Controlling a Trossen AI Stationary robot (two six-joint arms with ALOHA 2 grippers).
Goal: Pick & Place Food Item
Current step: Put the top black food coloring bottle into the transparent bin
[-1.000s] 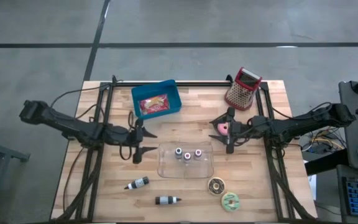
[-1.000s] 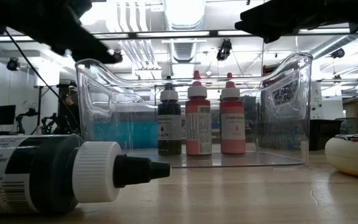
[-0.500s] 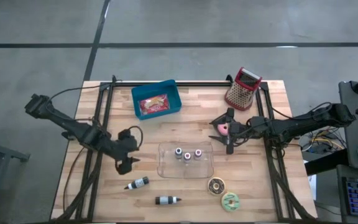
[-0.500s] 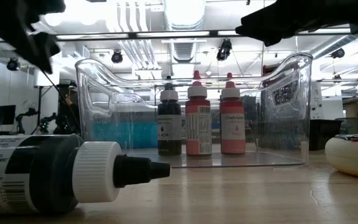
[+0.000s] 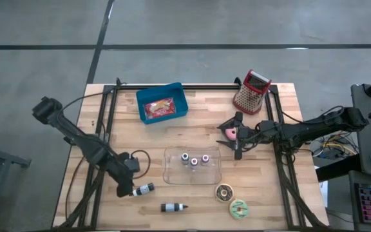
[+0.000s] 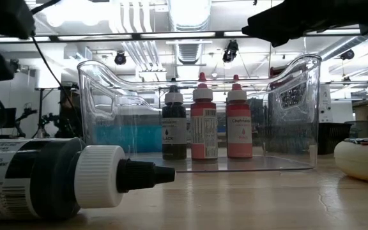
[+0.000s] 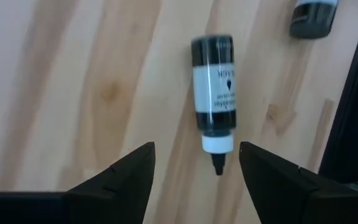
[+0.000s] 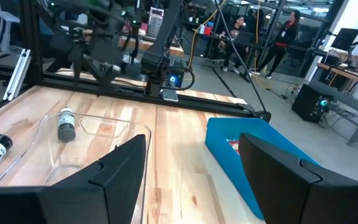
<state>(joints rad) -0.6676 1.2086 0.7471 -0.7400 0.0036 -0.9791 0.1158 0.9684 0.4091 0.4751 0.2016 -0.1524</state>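
Currently the left gripper hangs over the near-left part of the wooden table, right at a small black-and-white bottle lying on its side. Left wrist view shows that bottle flat on the wood, nozzle pointing toward the camera, lined up with the gap between the two fingers; jaws spread apart, nothing held. A second dark bottle lies nearer the front edge, also on its side.

Right gripper hangs well above the table, with a pink donut seen between its fingers from above, right of the clear plastic bin. Fingers apart in the right wrist view, nothing visibly between them; can't tell from above whether it touches the donut.

Clear bin holds three small bottles standing upright: one black, two red per the low view. Blue bin at the far side holds a packaged snack. Red box grater stands at far right. Chocolate donut and green-frosted donut lie near the front, touching or nearly so.
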